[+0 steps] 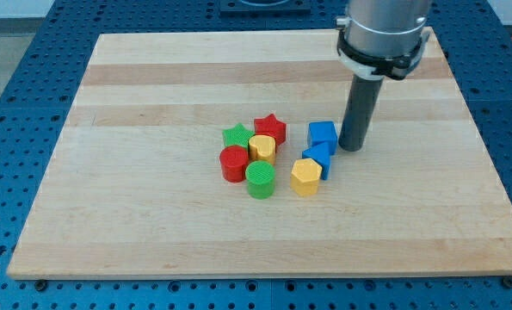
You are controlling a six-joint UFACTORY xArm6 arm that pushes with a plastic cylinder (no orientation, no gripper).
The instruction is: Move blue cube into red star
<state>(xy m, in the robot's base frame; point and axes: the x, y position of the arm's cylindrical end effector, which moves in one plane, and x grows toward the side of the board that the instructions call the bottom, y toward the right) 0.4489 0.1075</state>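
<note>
The camera view looked down on a pale wooden worktop [152, 215] set on a blue perforated base [15, 52]. The arm [385, 30] came in from the view's top right and ended in a plain dark rod, so there were no jaws to be open or closed, and nothing was held. My tip [352, 148] stood on the wood just to the view's right of the blue cube [323, 135], close enough that I could not tell whether the two touched.

The blue cube sat a little apart from the red star [270, 128], which lay to its left with a strip of bare wood between them. Just below the cube was a second blue block [317, 158], its shape hard to make out, and touching that one on its lower left sat a yellow block [305, 176] with angled sides.

The red star belonged to a tight cluster. A green star [236, 136] was at its left, a yellow heart [262, 147] just below it, a red cylinder [234, 163] at the cluster's lower left, and a green cylinder [260, 180] nearest the view's bottom. These five sat pressed close, each against its neighbour.
</note>
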